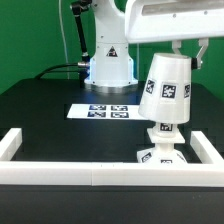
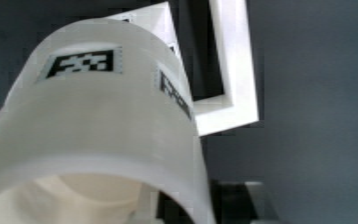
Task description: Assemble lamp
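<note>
My gripper (image 1: 181, 52) is shut on the white cone-shaped shade (image 1: 165, 88) and holds it tilted, just above the bulb. The small bulb (image 1: 165, 129) stands on the rounded tagged base (image 1: 160, 155), near the front right corner of the border. The shade's lower rim hangs right over the bulb's top; I cannot tell if they touch. In the wrist view the shade (image 2: 105, 120) fills most of the picture, with two tags on it. One dark finger (image 2: 243, 200) shows beside its wall. The bulb and most of the base are hidden there.
A white bar-shaped border (image 1: 90, 178) runs along the front and up both sides, and shows in the wrist view (image 2: 229, 60). The marker board (image 1: 103, 110) lies mid-table. The arm's white pedestal (image 1: 108, 62) stands behind it.
</note>
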Robot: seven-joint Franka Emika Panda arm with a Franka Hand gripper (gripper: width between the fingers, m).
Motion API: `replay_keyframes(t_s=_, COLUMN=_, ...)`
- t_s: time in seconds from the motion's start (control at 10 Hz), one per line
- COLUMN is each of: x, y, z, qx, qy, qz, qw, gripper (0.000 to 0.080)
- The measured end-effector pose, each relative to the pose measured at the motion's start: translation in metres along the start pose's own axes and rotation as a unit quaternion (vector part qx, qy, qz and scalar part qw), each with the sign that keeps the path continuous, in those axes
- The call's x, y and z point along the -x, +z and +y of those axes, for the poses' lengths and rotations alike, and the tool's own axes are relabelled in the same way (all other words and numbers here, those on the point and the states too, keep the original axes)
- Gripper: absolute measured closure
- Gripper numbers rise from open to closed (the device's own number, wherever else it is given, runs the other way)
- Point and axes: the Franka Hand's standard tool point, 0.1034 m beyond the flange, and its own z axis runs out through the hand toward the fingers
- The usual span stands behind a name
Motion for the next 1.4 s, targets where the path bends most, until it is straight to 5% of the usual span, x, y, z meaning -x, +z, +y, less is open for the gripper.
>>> replay_keyframes(t_s=0.3, x=-0.003, y=0.020, z=0.004, qx=0.006, qy=-0.005, qz=0.011, qw=1.000, gripper=0.0755)
replay_keyframes(t_s=1.1, x=-0.006, y=0.018, z=-0.004, qx=0.003, qy=0.007, qz=0.025, qw=1.000, gripper=0.0755)
replay_keyframes(t_s=1.3, x=-0.008, y=0.009, z=-0.004, qx=0.001, qy=0.010, qz=0.029, qw=1.000, gripper=0.0449)
replay_keyframes(t_s=1.4, x=-0.008, y=0.006, z=-0.002, qx=-0.001, qy=0.012, qz=0.030, qw=0.999, gripper=0.0449)
